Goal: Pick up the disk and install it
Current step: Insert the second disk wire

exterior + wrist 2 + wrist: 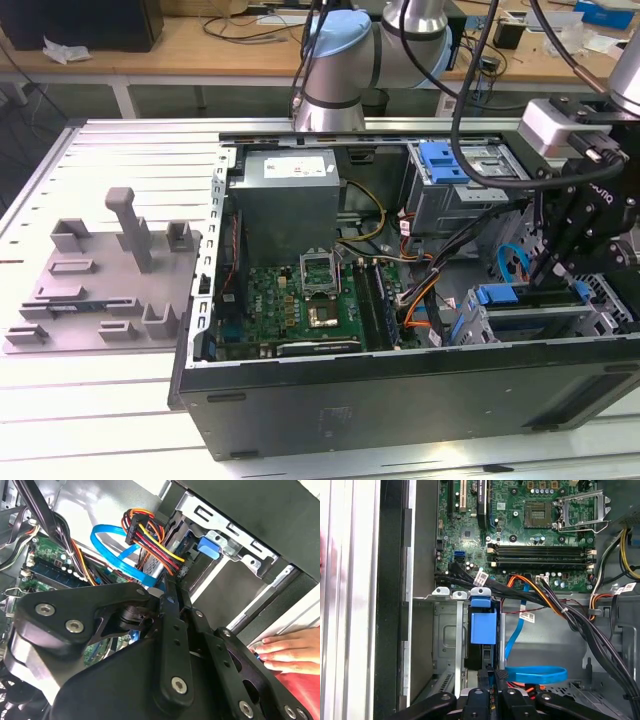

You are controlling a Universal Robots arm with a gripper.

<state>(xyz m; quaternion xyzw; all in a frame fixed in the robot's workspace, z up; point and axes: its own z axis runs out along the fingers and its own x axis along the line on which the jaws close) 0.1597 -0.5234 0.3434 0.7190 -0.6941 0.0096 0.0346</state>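
**Gripper down at the drive cage, disk standing in its slot**

The gripper [493, 674] sits right at the back end of the disk [483, 625]. I cannot tell whether it is clenched on the disk or released.

In the exterior view, from the left:
- The grey fixture [100, 270] lies on the table, well apart from the work and untouched.
- Next is the open case [400, 400], lying on its side so the arm gets in from above.
- The board [300, 295] lies flat inside it.
- Orange and black cables [430, 290] run across toward the cage, close beside the disk's path, so I judge a snag possible.
- At the right, the disk stands on edge in the cage [445, 630], blue frame end toward the board and lined up with the rails. It looks mostly slid in, though I can't confirm it is seated.

Pose: the arm [340, 60] reaches over the case from the far side. Its wrist points down into the case's right end, with the gripper in line with the slot.

In the second wrist view a hand [290, 650] rests flat just outside the case wall, probably steadying it.
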